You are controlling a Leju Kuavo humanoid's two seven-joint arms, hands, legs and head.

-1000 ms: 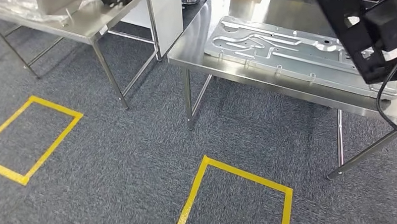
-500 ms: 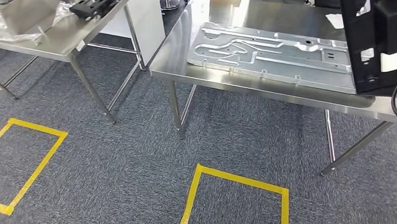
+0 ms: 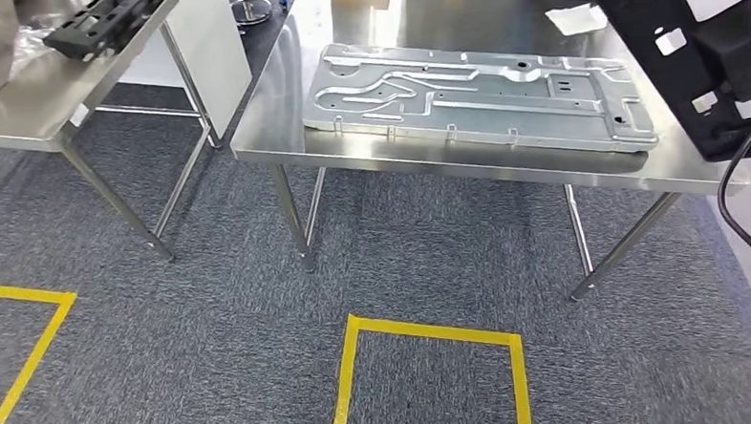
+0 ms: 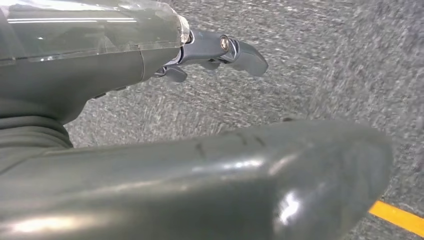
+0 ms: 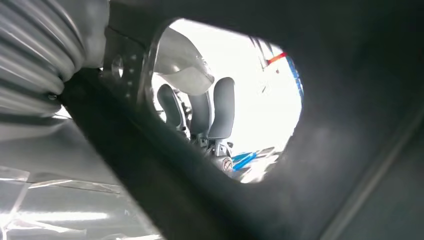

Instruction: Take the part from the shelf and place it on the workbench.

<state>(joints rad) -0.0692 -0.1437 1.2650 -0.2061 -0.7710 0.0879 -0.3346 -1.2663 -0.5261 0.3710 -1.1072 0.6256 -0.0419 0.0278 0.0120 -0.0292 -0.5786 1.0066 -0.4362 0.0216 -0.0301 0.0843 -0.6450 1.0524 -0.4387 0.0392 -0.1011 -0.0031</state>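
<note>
The black part is off the shelf, right hand fingers grasping it near the worktop's right edge, not yet set down; left hand released.

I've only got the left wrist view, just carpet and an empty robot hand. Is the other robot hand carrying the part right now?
Observer: Yes. The right robot hand holds the black part; its fingers show through a cutout in it.
Operator: Is the workbench free for it?
Observer: Not quite. On the steel workbench ahead, a large silver stamped panel covers much of the top.
</note>
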